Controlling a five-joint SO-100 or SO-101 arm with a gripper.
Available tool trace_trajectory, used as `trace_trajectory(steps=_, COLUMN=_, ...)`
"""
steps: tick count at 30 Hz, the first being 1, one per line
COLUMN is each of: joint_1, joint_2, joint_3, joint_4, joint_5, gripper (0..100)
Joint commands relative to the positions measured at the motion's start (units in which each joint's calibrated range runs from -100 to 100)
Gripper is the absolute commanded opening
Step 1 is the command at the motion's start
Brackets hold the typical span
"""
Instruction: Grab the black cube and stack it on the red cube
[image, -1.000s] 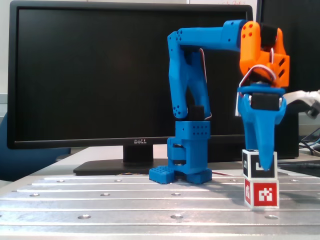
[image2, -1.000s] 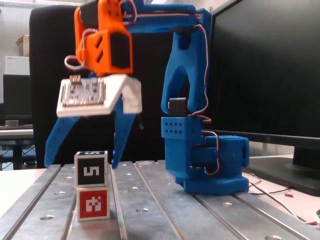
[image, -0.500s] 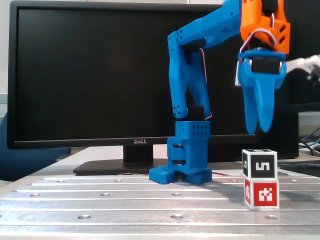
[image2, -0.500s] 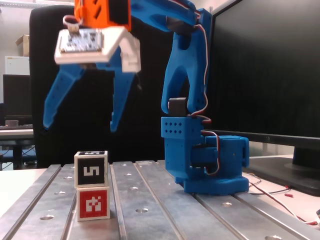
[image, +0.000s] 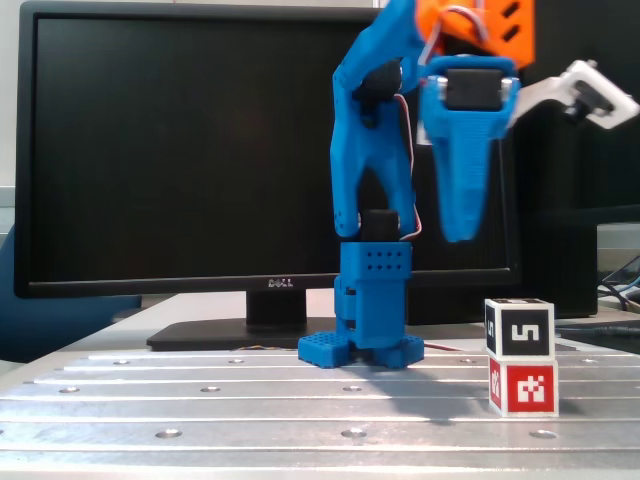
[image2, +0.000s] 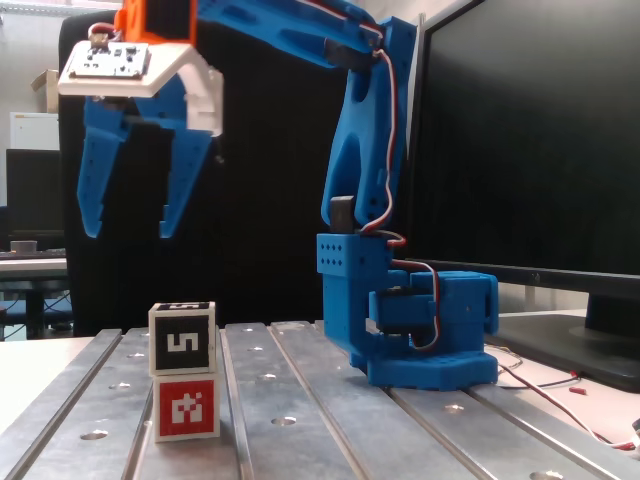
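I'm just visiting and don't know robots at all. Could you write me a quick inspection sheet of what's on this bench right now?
Surface: grooved metal table with bolt holes, bare apart from the items below.
Job's things: small black cube with a white "5" marker sits squarely on the small red cube with a white marker; stack upright.
Clutter: nothing seen.
Gripper: blue two-finger gripper open, empty, raised clear above the stack.
Cables: thin red and white wires trail from the blue arm base across the table.
Surroundings: large black Dell monitor, switched off, behind the arm.
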Motion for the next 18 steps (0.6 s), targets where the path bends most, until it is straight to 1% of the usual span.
trace_trajectory(steps=1, joint_1=4.09, joint_2=-1.01, joint_3=-2.22, joint_4=-2.98, joint_5=4.15, gripper=15)
trace_trajectory(steps=5, joint_1=7.41, joint_2=-1.09, joint_3=-2.22, joint_4=-5.89, joint_5=7.68, gripper=8)
trace_trajectory(steps=9, joint_1=10.14, joint_2=-1.17, joint_3=-2.04, joint_4=-8.03, joint_5=9.57, gripper=1)
trace_trajectory(steps=13, joint_1=11.99, joint_2=-1.26, joint_3=-1.50, joint_4=-9.82, joint_5=10.94, gripper=1)
trace_trajectory(steps=18, joint_1=12.43, joint_2=-2.43, joint_3=1.39, joint_4=-13.07, joint_5=10.94, gripper=1)
